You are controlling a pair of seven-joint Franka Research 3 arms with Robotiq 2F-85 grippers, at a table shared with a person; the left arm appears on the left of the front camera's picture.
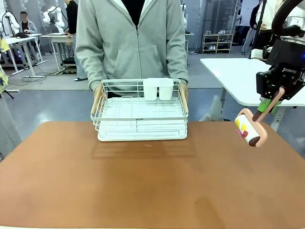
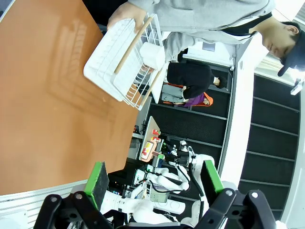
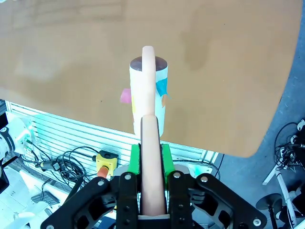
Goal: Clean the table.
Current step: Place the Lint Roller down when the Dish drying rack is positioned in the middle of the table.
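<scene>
Rack [image 1: 139,114], white wire, is held up over far edge of the table [image 1: 143,186], mid-width; 2 white cups [image 1: 158,88] in its back right corner. Person's hands [image 1: 98,93] hold both wooden side handles. Right gripper [image 1: 269,103] hangs off the table's right edge, pinching a lint roller [image 1: 249,126] by its pinkish handle, roll end tilted down over the far right corner.

Left wrist cam: left gripper [image 2: 152,183] spread wide, nothing betw. pads, beside table edge; rack [image 2: 125,57] farther off.

Right wrist cam: green pads [image 3: 135,157] pressed on roller handle [image 3: 148,119], roll above tabletop [image 3: 71,43] near its edge.
</scene>
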